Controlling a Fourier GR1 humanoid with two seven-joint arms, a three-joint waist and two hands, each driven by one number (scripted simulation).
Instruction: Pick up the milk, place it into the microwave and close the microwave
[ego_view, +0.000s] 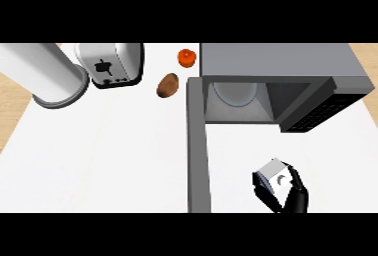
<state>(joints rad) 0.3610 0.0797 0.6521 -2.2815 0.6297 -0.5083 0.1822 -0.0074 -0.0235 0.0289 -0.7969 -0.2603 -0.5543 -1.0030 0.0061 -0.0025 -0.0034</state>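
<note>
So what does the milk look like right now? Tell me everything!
The milk is a small white-grey carton with a dark mark on the side that shows. It sits tilted in the right robot hand, whose black fingers curl round it from below. It is in front of the open microwave, not inside yet.

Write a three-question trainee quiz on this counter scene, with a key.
1. True or false: the microwave door is shut.
2. What does the right hand hold?
3. What lies nearest the toaster? A) potato B) tomato C) milk carton

Key: 1 false, it stands open; 2 the milk carton; 3 A.
</note>
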